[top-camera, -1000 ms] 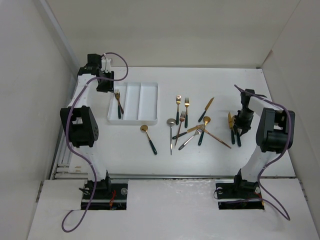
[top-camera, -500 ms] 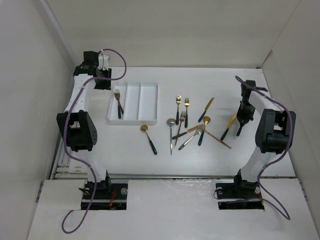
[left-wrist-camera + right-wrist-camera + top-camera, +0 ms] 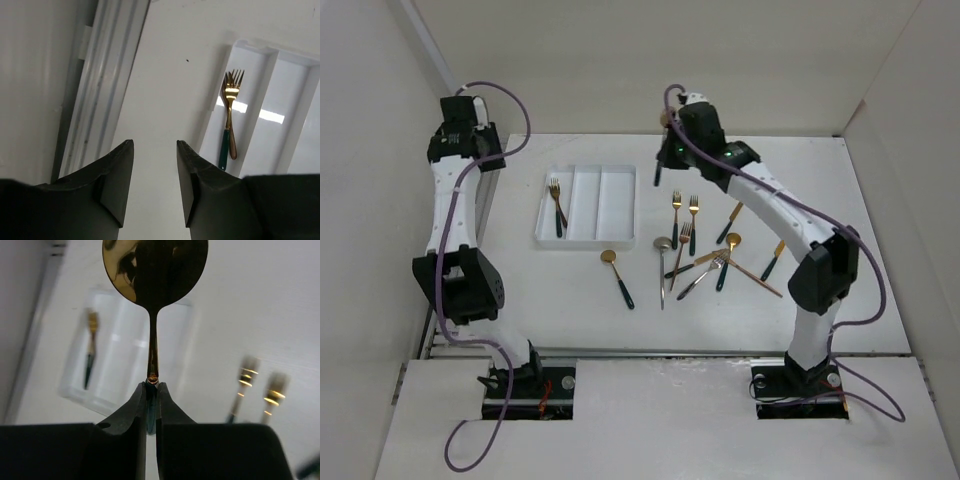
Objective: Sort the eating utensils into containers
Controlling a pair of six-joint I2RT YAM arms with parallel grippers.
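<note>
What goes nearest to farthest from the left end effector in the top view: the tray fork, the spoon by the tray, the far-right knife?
1. Fork, in the tray's left slot.
2. Spoon, beside the tray's near edge.
3. Knife, far right.

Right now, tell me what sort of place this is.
Likely a robot test cell, not a kitchen: bare white walls box in a white table, two arms are bolted at its edge, and loose utensils lie beside a white tray.
</note>
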